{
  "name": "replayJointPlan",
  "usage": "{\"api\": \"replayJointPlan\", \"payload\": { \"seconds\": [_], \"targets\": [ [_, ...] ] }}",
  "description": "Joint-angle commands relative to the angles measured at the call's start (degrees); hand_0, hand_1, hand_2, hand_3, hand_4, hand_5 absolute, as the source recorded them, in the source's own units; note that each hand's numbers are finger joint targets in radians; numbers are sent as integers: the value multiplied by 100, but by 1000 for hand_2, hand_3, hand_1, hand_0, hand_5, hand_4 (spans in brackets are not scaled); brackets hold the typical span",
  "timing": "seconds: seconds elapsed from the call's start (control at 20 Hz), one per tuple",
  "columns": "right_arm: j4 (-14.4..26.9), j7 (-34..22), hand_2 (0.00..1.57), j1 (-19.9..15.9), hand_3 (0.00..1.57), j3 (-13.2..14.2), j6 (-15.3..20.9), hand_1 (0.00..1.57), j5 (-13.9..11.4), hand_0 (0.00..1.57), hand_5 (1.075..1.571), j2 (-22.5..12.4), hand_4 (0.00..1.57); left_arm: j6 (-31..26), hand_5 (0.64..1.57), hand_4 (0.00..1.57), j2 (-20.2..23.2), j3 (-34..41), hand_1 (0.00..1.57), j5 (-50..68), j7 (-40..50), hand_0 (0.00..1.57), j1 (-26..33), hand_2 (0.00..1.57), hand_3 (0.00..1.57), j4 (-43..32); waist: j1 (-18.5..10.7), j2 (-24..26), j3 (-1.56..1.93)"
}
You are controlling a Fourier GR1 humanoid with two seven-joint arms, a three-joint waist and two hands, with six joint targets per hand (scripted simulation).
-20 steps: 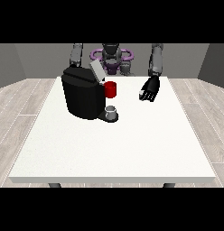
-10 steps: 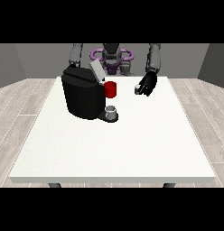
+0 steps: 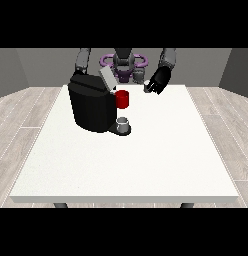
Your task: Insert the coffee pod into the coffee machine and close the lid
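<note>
One hand, at the view's right, has moved since a second ago: it has risen from over the table's right part and drawn back towards the robot's chest, level with the coffee machine's top. Whether its fingers hold anything I cannot tell; a small pale shape at its fingertips may be the coffee pod, but that is a guess. The other hand is hidden behind the coffee machine, which stands on the table's far left part with its lid tilted open. A red cup sits at its front, a grey cup on its base below. Insertion looks not yet done, lid open.
</note>
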State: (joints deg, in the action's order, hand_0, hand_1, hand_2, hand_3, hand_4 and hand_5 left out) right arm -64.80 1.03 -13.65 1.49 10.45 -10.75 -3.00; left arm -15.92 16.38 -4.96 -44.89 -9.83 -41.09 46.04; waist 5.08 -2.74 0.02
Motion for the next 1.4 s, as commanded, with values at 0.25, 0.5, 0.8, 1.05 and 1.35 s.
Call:
{"api": "replayJointPlan", "payload": {
  "seconds": [0.25,0.5,0.8,1.05,1.35],
  "targets": [
    [-250,55,0,216,0,-247,-82,0,-71,0,1571,141,0,-744,1571,557,494,391,1424,121,-147,1424,-434,1404,1341,13,252,136,-2],
    [-183,41,0,-379,0,-20,-201,0,120,0,1571,8,0,-926,1571,522,224,702,1380,386,339,1380,-1261,1397,1375,118,351,-29,-1],
    [-481,-52,0,-536,0,-428,-2,0,-101,0,1571,295,0,-882,1571,489,256,1106,1195,468,1034,1195,-2096,1240,1260,-184,845,-308,-1],
    [-443,300,0,-685,0,-43,92,0,4,0,1571,86,0,-1021,1571,484,555,980,1155,369,573,1155,-2211,1247,1266,-99,726,-662,0],
    [-1107,-253,0,-812,0,-166,-303,0,114,0,1571,-85,0,-784,1571,479,839,1305,1239,374,664,1239,-2394,1290,1248,-587,1372,-879,-3]
  ]
}}
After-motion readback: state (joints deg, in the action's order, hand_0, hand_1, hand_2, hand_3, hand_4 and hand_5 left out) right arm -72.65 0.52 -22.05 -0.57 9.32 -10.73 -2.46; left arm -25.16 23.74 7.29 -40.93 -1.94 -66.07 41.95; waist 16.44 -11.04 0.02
